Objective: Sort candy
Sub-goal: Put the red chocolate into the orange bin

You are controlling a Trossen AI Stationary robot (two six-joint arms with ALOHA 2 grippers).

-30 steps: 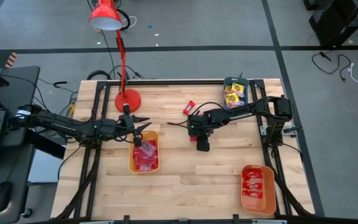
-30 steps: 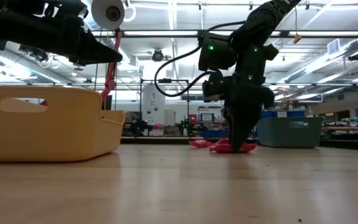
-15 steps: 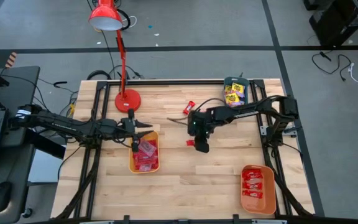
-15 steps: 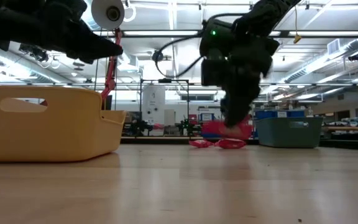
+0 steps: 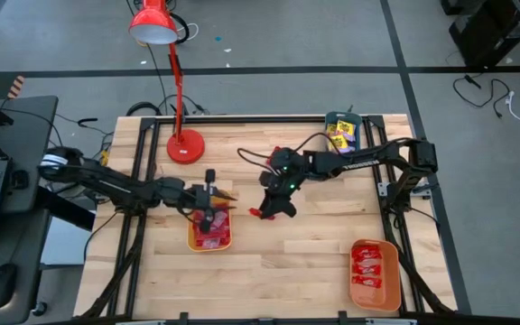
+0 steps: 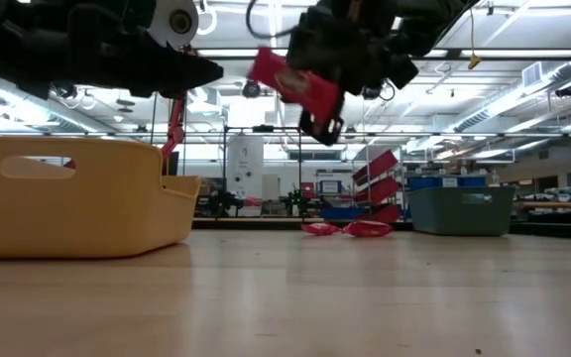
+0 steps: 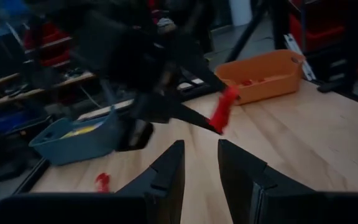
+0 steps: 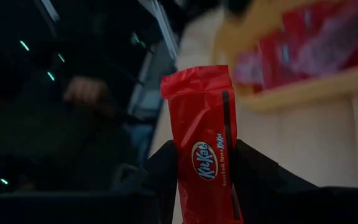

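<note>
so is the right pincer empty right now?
No: in its wrist view the right pincer grips a red KitKat bar between its two dark fingers.

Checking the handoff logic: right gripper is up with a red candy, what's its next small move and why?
Probably hold the candy out to the left gripper, short of the yellow tray. The right gripper holds a red candy above the table, and that tray already holds red wrappers. The left gripper hovers at the tray, so it can take the candy.

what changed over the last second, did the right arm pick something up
Yes. The right gripper lifted a red candy off the table and carried it toward the yellow tray. The left gripper moved over that tray, open and empty. The orange tray, teal tray and lamp stayed put.
</note>
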